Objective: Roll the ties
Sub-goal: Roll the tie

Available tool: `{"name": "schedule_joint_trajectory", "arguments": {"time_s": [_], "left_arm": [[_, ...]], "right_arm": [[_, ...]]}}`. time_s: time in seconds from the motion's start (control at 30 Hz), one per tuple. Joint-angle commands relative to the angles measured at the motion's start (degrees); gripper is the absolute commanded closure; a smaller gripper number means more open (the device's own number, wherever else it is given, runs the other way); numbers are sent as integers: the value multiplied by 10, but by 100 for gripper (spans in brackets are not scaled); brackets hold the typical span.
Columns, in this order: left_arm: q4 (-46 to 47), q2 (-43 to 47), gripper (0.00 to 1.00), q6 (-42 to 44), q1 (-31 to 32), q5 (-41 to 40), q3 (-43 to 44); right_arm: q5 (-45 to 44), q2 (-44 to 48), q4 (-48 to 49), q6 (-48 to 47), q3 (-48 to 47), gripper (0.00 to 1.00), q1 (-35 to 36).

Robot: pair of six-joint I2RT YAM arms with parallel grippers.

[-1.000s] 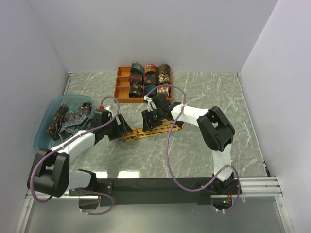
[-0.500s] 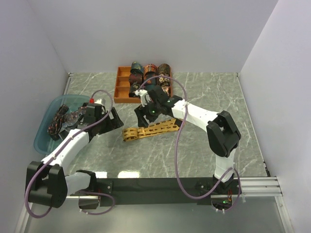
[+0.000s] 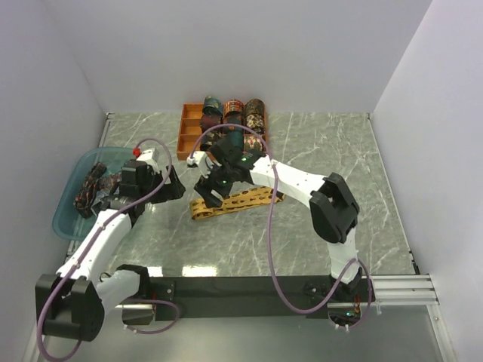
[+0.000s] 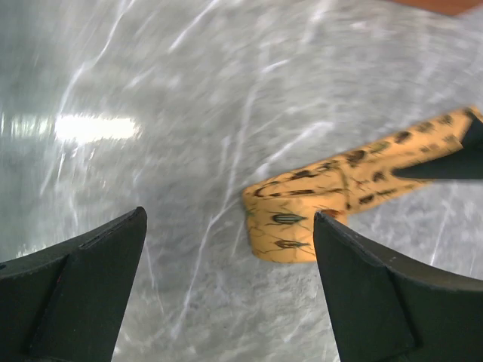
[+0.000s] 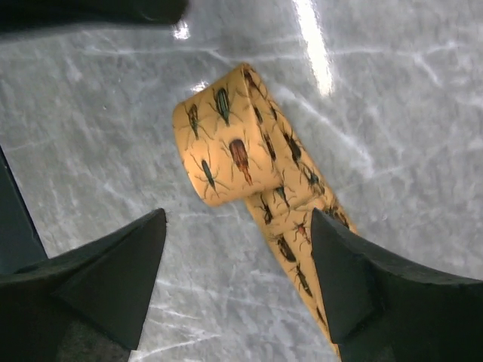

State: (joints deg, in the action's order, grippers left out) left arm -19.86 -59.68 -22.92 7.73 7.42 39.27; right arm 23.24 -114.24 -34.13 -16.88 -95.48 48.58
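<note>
Mustard tie part-rolled; right arm angled over it, left arm beside its rolled end, jaws apart.

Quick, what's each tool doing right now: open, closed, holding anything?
Left tool: open, holding nothing, beside the mustard tie.
Right tool: open, holding nothing, over the same tie.

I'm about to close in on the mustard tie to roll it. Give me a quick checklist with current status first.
1. Left fingers open and empty: ok.
2. Right fingers open and empty: ok.
3. Mustard tie has its end curled into a starter roll: ok.
4. Starter roll lined up between the left fingers: not yet, it's off to one side.
5. Tail flat and untwisted: cannot tell, the right arm covers part of it from above.
6. Orange tray has a bare compartment: ok, left column.
</note>
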Motion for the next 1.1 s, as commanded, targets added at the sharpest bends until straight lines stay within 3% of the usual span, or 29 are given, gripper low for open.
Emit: {"name": "schedule_joint_trajectory", "arguments": {"time_s": [0.0, 0.2, 0.37, 0.53, 0.77, 1.07], "left_arm": [[75, 31, 2, 81, 11, 66, -2], [33, 5, 1, 217, 69, 102, 55], [-18, -55, 1, 353, 136, 73, 89], [-25, -53, 0, 422, 168, 99, 95], [-24, -10, 1, 597, 189, 123, 34], [-62, -135, 1, 661, 190, 132, 83]], "right_arm": [[-20, 75, 18, 33, 63, 16, -20], [-50, 261, 72, 140, 258, 10, -31], [-103, 421, 119, 223, 389, 10, -31], [-123, 551, 151, 278, 506, 10, -31], [-124, 624, 151, 284, 570, 11, -31], [-143, 631, 148, 266, 567, 11, -33]]}}
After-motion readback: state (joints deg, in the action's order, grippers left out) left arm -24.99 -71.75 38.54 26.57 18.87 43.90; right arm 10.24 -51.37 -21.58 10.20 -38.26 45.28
